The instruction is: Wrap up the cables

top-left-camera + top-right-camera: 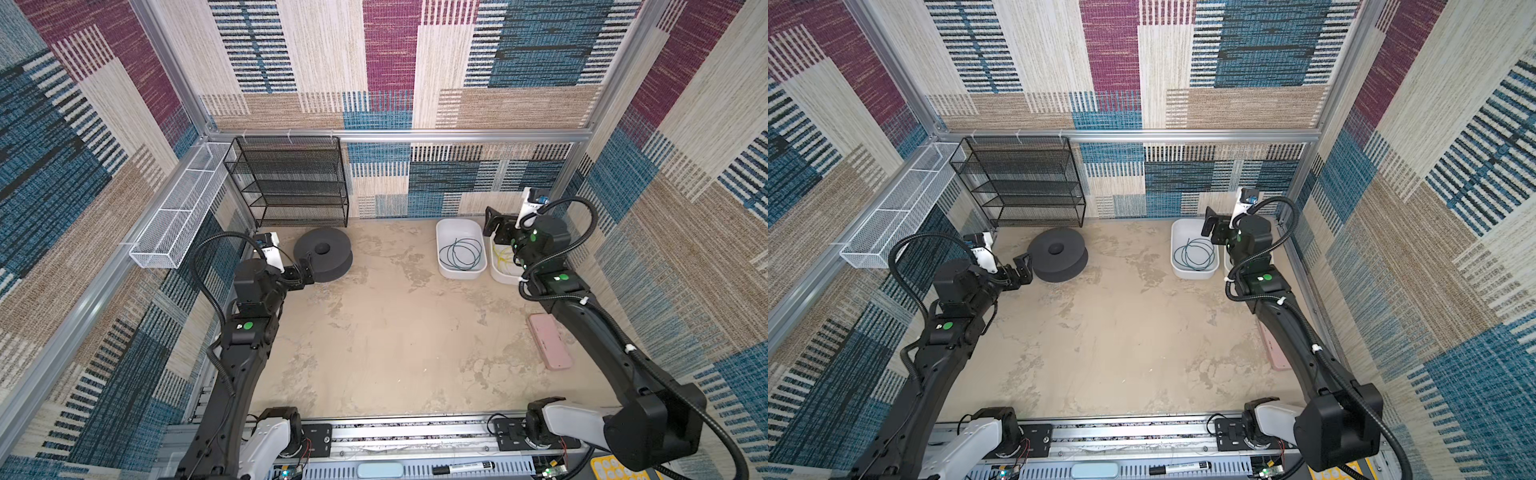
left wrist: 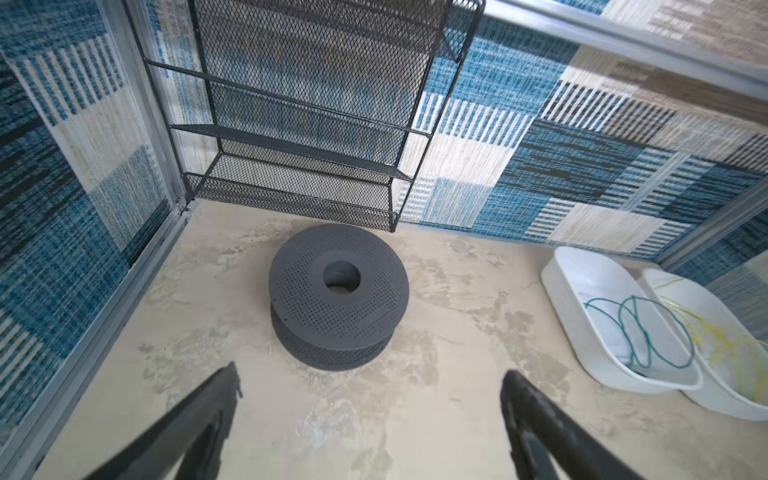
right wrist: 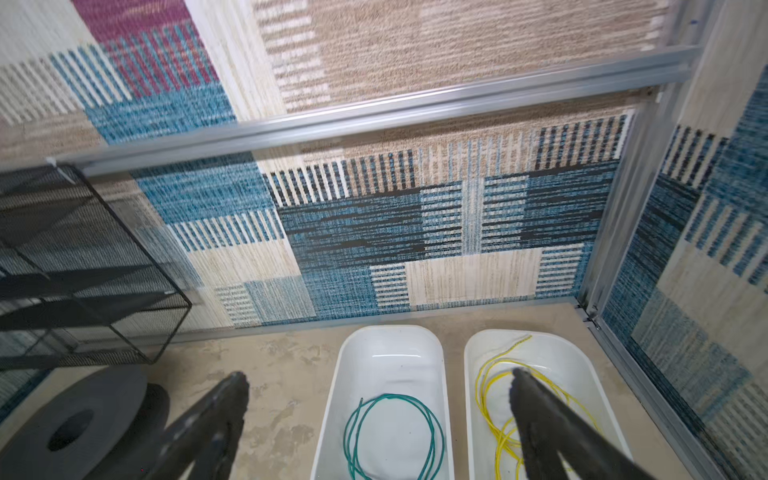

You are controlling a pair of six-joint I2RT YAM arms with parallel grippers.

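The teal-green cable (image 1: 461,253) (image 3: 390,397) lies in loose loops in a white tray (image 1: 451,228) at the back right. The yellow cable (image 1: 505,255) (image 3: 482,382) lies coiled in a second white tray (image 3: 582,374) right beside it. My right gripper (image 1: 496,226) (image 3: 378,375) hangs open and empty near both trays. One of its fingers is over the yellow cable, the other over the table. A dark grey perforated spool (image 1: 322,249) (image 2: 303,291) lies flat at the back left. My left gripper (image 1: 305,270) (image 2: 372,372) stands open just short of the spool, holding nothing.
A black mesh shelf rack (image 1: 291,183) stands against the back wall behind the spool. A white wire basket (image 1: 178,216) hangs on the left wall. A pink case (image 1: 548,340) lies at the table's right edge under my right arm. A marker (image 1: 461,468) rests on the front rail.
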